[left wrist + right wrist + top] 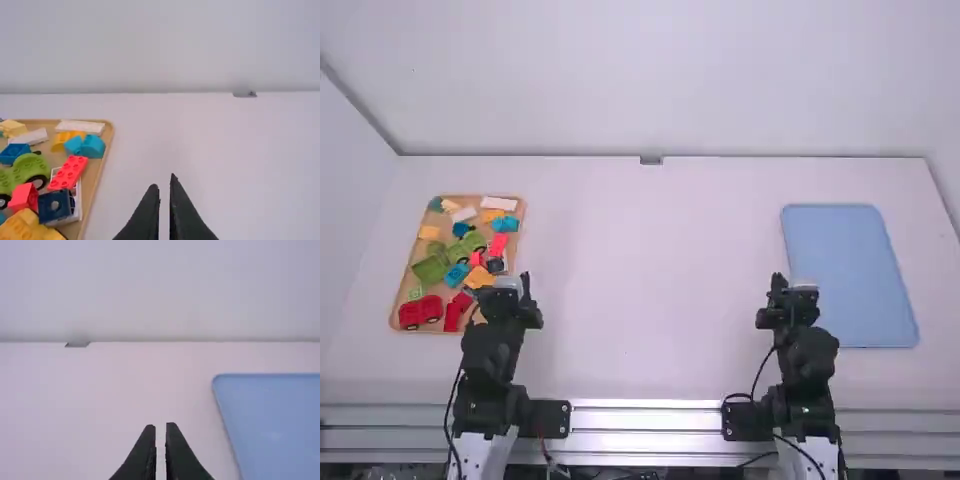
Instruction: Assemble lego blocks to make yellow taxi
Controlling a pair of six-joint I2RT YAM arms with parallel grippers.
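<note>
Narrow is how my left pincer (525, 282) stands, its two fingers just apart, with only a thin strip of white table (650, 280) showing between them. I have it near the lower right edge of the wooden tray (95, 175), where the blocks for the taxi lie loose together. Yellow ones are among them: one (30, 229) by the tray's near right part, another (70, 137) towards the far rim, beside the turquoise block (92, 146). Red, green, blue and white pieces crowd round them.

My right pincer (779, 282) is narrow too, a slim gap between its fingers and nothing gripped. It sits near the left edge of the blue tray (850, 275). Between my two pincers I have a broad stretch of tabletop, running forward to the far edge, where a small grey fitting (651, 160) sits against the wall.
</note>
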